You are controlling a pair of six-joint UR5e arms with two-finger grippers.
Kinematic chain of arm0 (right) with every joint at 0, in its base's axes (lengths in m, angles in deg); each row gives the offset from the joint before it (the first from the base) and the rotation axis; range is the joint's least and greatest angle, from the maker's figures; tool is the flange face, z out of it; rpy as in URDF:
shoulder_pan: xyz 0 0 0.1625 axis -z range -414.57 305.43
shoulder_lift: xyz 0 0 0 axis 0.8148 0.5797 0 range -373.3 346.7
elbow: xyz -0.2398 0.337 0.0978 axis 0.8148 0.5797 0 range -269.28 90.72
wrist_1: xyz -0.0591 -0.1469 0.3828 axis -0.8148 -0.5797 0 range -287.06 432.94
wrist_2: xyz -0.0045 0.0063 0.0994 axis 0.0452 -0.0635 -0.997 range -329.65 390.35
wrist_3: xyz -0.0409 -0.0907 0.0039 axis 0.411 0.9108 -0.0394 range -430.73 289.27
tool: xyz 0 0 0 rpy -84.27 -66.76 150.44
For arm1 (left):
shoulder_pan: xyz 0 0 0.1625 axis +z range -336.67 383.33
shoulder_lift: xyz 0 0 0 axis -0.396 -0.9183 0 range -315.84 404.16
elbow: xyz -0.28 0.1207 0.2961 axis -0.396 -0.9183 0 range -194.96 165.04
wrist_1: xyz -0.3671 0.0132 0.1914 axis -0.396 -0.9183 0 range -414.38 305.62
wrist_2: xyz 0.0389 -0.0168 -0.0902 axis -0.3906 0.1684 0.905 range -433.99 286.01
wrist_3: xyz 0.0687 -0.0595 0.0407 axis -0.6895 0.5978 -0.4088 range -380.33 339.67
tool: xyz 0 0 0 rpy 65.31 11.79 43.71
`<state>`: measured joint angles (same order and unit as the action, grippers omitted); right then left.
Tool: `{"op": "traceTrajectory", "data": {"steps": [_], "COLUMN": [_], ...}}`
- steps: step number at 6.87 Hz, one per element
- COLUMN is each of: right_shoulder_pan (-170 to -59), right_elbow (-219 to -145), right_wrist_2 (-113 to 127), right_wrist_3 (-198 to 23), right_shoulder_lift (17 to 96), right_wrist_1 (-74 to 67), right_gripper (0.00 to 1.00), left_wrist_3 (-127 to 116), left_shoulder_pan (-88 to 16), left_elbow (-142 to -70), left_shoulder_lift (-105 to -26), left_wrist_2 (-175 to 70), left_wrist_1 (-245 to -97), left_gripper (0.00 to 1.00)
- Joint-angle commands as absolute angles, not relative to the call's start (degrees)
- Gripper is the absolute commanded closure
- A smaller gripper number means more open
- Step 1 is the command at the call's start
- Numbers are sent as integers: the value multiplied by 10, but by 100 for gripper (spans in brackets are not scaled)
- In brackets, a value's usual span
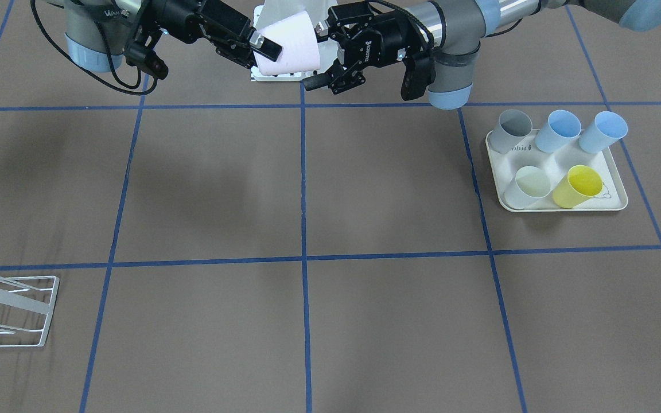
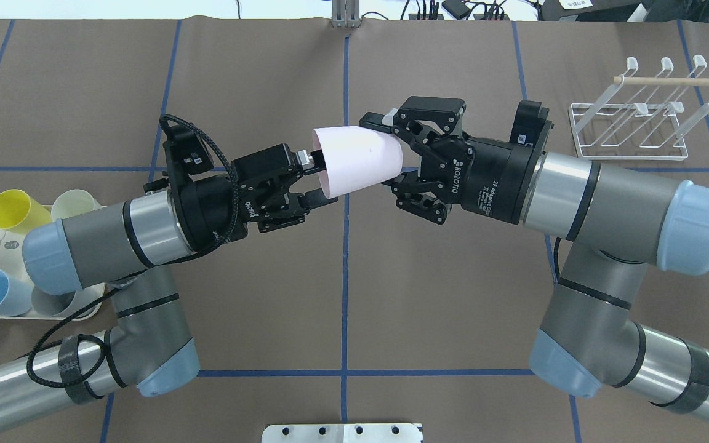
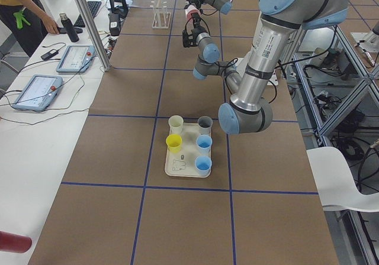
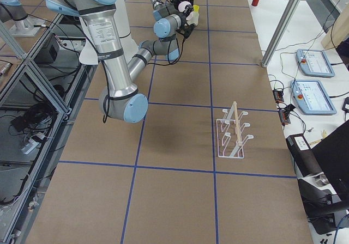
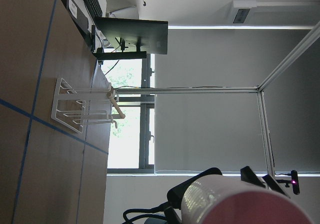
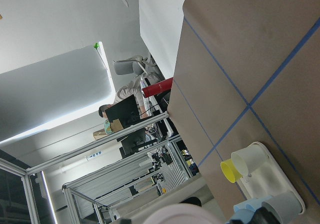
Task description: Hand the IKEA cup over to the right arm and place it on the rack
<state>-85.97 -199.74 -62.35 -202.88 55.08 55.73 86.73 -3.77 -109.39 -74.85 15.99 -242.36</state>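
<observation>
The IKEA cup [image 2: 357, 160] is pale pink and hangs on its side in mid-air over the table's middle, mouth toward my left arm. My right gripper [image 2: 385, 151] has its fingers spread around the narrow base, touching both sides, shut on it. My left gripper [image 2: 314, 179] is at the mouth with one fingertip at the rim. The other fingertip is just outside the wall, with a gap between the two, so it looks open. The white wire rack [image 2: 668, 80] with its wooden rod stands far right with nothing on it. The rack [image 1: 49, 311] also shows in the front view.
A cream tray [image 1: 560, 207] on my left side holds several upright cups: grey, blue, pale green and yellow [image 1: 580, 186]. Blue tape lines cross the brown table. A white base plate [image 2: 342, 432] sits at the near edge. A person [image 3: 23, 10] stands beyond the far side bench.
</observation>
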Motion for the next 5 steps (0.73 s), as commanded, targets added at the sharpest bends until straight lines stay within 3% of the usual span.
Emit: {"op": "traceTrajectory", "data": {"steps": [1,5], "right_shoulder_pan": [-866,-903], "right_elbow": [-1985,-1984], "right_wrist_2": [-622,-636], "right_wrist_3": [-2017,-1975], "right_shoulder_lift": [553,576], "right_wrist_1": [555,555], "right_gripper": [100,100], "left_wrist_3": [866,837], "left_shoulder_pan": [-51,-91], "left_elbow": [-1100,-1117], "left_shoulder_lift": [-742,-681], "left_wrist_2": [165,166], "left_wrist_1": [-2422,-2424], "left_gripper": [1,1]}}
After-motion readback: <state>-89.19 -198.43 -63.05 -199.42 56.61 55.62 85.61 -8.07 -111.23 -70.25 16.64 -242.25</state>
